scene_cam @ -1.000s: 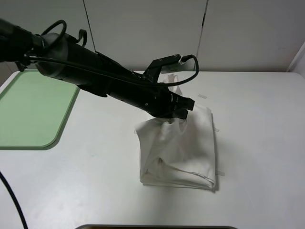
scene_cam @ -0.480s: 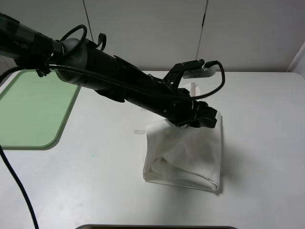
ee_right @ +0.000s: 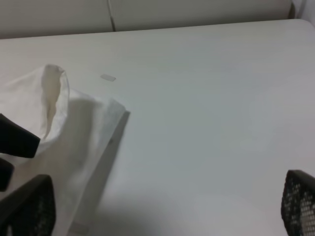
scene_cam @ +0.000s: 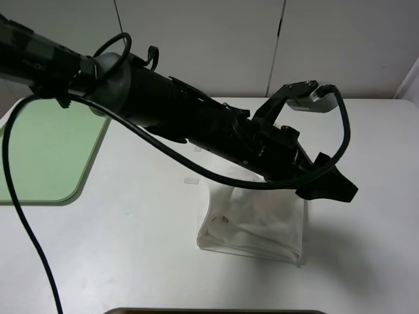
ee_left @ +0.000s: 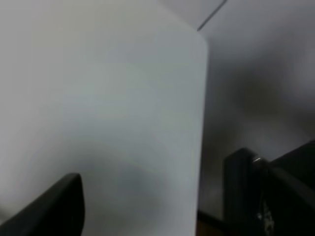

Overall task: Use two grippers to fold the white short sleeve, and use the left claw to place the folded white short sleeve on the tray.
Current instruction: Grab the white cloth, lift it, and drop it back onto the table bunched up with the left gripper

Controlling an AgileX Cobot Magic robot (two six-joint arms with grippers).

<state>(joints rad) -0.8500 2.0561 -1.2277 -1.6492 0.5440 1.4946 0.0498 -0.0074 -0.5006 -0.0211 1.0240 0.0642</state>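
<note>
The folded white cotton short sleeve (scene_cam: 252,222) lies on the white desk (scene_cam: 131,248), long axis front to back. The black left claw (scene_cam: 330,186), jaws apart and empty, hangs just past its right edge. The right claw (ee_right: 162,204) is also apart. The pale green plastic tray (scene_cam: 39,157) sits well left of the short sleeve.

This is a robotics lab. A bulky black cabled robot arm (scene_cam: 170,111) reaches over a plain white bench (scene_cam: 131,255) before bare pale wall panels (scene_cam: 196,46).
</note>
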